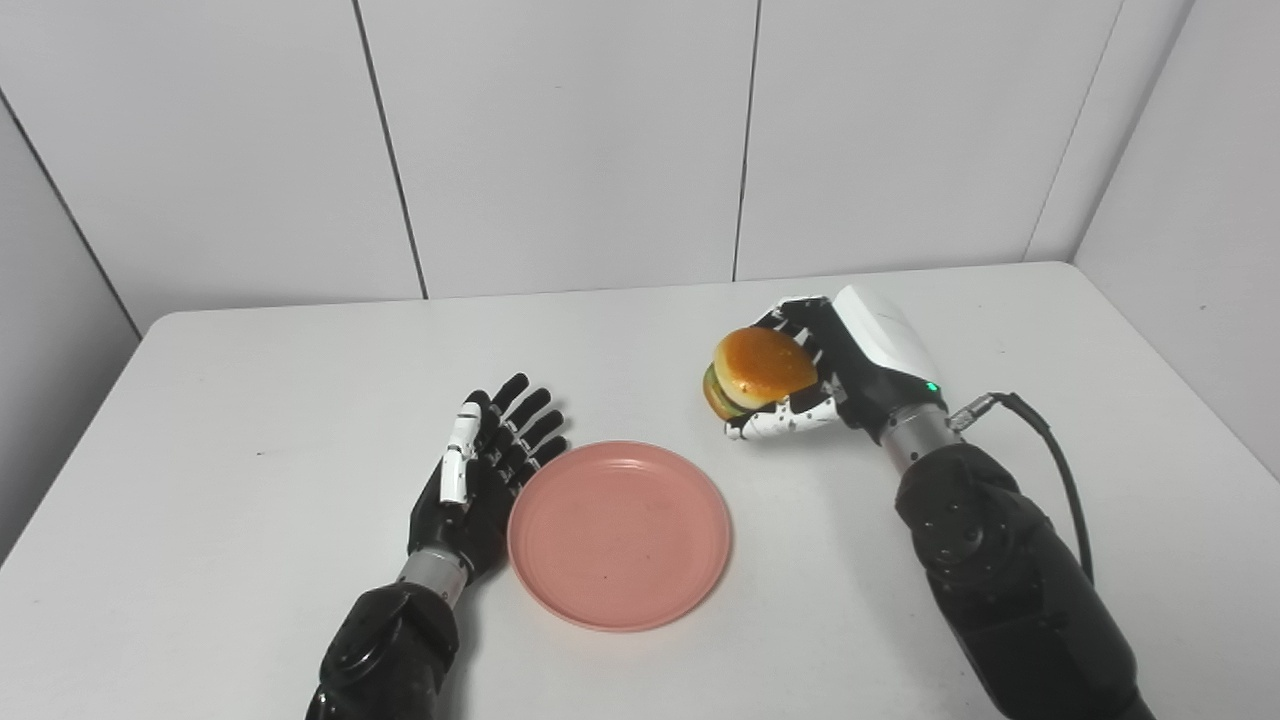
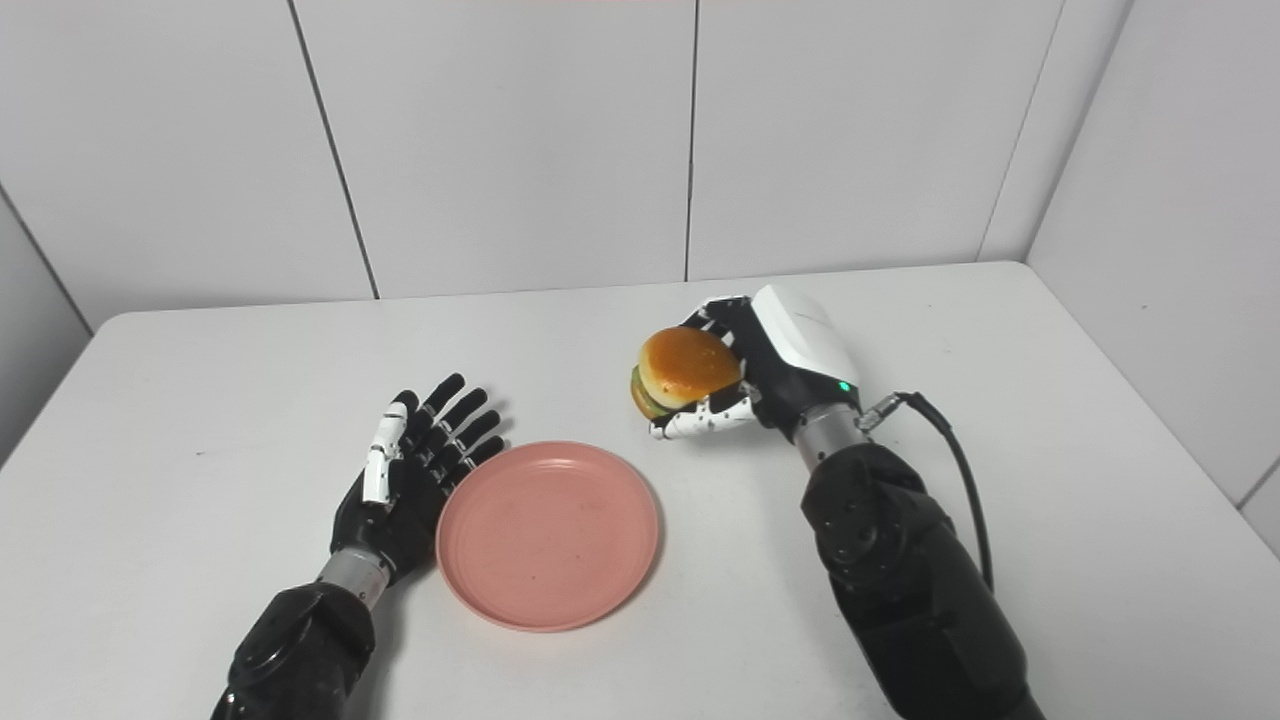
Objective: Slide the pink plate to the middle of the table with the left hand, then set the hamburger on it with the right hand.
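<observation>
Bare table (image 1: 780, 520) between hamburger (image 1: 762, 368) and pink plate (image 1: 620, 535); left hand (image 1: 480, 470) against plate's left rim

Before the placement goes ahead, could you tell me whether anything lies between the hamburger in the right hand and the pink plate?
Nothing visible does. The golden-bun hamburger is held in the right hand, and only bare white table separates it from the empty round pink plate.
</observation>
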`<state>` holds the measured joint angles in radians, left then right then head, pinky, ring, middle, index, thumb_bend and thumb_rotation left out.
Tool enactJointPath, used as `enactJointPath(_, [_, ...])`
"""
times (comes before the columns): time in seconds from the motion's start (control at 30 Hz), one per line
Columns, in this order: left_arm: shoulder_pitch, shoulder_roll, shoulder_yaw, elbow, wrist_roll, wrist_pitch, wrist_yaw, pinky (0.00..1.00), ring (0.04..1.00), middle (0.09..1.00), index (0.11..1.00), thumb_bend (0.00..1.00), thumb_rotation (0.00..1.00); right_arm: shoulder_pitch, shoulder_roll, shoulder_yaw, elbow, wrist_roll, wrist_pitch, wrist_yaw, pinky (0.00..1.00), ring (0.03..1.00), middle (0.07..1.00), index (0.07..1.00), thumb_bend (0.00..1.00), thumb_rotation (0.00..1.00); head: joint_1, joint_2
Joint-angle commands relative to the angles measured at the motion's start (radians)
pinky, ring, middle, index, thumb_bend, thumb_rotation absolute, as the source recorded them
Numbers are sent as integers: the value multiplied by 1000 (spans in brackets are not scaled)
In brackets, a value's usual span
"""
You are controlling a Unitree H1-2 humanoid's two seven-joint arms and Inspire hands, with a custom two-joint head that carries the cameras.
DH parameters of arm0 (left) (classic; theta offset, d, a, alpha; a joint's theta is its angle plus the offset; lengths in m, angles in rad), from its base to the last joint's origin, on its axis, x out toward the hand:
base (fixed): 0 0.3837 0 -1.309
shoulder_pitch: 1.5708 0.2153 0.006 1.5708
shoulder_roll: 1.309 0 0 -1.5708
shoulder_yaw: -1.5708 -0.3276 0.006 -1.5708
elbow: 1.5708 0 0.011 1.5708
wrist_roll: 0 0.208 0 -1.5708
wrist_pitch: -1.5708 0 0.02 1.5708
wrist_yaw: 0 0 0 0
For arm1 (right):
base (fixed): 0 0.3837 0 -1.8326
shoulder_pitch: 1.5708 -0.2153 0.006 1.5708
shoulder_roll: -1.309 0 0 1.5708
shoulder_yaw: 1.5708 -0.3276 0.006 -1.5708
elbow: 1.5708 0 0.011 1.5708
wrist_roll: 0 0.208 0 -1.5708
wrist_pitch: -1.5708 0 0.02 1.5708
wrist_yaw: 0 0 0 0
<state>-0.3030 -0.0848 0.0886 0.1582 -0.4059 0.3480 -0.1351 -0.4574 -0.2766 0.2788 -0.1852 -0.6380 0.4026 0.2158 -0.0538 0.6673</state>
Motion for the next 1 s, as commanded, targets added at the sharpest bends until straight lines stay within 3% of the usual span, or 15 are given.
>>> enactJointPath(0.0, [-6,-7,-7,14,23,12,23,878,879,894,894,336,1000,-52,14,9,-4,-1,-49,-9,265,344,412,483,513,128,10,1])
enactJointPath(0.43, [-13,-27,-9,1,50,23,51,835,844,858,866,345,1000,-21,100,112,55,-28,-79,-8,239,322,398,483,514,128,32,17])
enactJointPath(0.7, [-12,-29,-14,-10,54,30,57,853,863,866,866,343,1000,11,105,148,65,-27,-105,-3,194,278,362,484,514,126,29,27])
enactJointPath(0.97, [-11,-29,-15,-22,51,40,59,855,864,870,871,346,1000,30,95,167,51,-60,-83,28,186,273,366,484,514,129,27,39])
